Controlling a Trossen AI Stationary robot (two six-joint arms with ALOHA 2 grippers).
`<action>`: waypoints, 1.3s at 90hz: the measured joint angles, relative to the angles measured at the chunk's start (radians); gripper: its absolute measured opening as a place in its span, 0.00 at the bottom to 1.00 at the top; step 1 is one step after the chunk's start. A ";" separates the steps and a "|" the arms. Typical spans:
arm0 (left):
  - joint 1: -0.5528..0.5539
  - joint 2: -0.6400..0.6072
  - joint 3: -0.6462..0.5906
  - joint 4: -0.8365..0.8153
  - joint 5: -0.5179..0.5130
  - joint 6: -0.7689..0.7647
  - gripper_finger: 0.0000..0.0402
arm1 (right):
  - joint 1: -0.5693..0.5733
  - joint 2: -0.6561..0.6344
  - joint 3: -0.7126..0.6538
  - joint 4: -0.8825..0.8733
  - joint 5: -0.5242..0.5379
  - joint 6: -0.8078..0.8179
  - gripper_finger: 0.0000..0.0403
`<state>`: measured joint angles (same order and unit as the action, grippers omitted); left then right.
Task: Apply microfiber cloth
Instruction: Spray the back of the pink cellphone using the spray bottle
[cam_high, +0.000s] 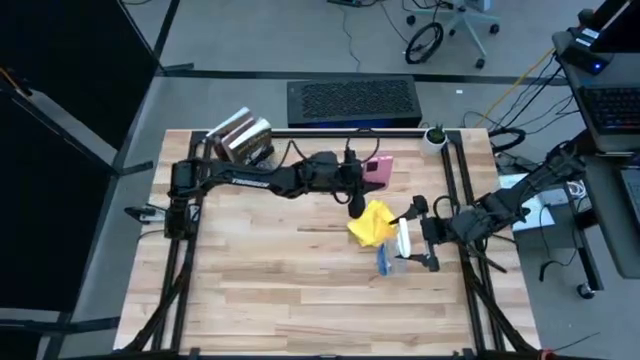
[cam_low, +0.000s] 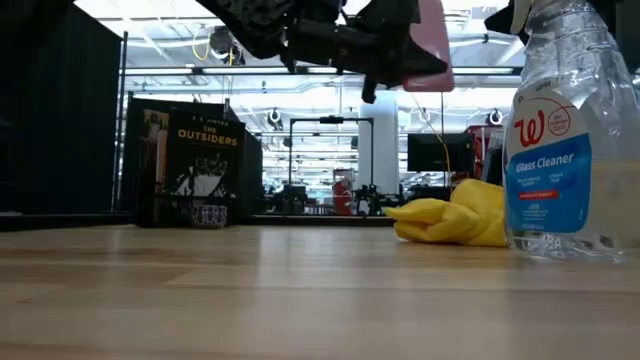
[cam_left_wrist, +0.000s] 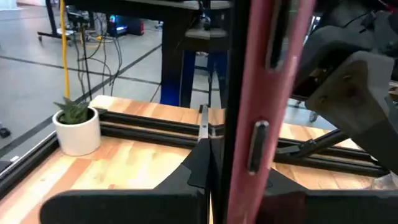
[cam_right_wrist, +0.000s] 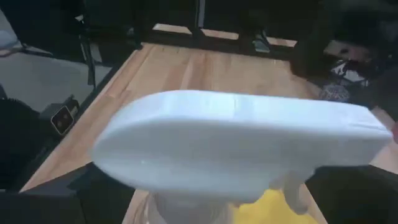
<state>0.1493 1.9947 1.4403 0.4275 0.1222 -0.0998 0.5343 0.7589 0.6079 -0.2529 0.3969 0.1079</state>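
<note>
Wooden tabletop carries a crumpled yellow cloth, right of centre. At its 12 o'clock the left gripper clamps a pink phone aloft; at its 4 o'clock the right gripper stands open around a spray bottle.

Evenly and brightly lit from overhead; only soft, short shadows on the wooden table beneath the arms. Rows of ceiling lights blown out to white behind the spray bottle in the low view, with glare on its clear plastic. Foreground tabletop blurred there. Heavily out of focus at close range: white spray head and pink-cased phone in the wrist views.
</note>
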 joint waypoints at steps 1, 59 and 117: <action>-0.002 0.001 0.002 -0.001 -0.003 0.000 0.03 | 0.000 0.000 0.000 0.000 0.000 0.000 0.98; -0.046 0.120 0.126 -0.036 -0.043 0.001 0.03 | 0.000 -0.001 0.000 -0.007 -0.005 0.010 0.87; -0.045 0.136 0.141 -0.034 -0.002 0.002 0.03 | 0.000 -0.001 0.000 -0.023 -0.012 0.015 0.55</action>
<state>0.1043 2.1307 1.5810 0.3931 0.1200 -0.0975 0.5343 0.7578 0.6079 -0.2761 0.3847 0.1231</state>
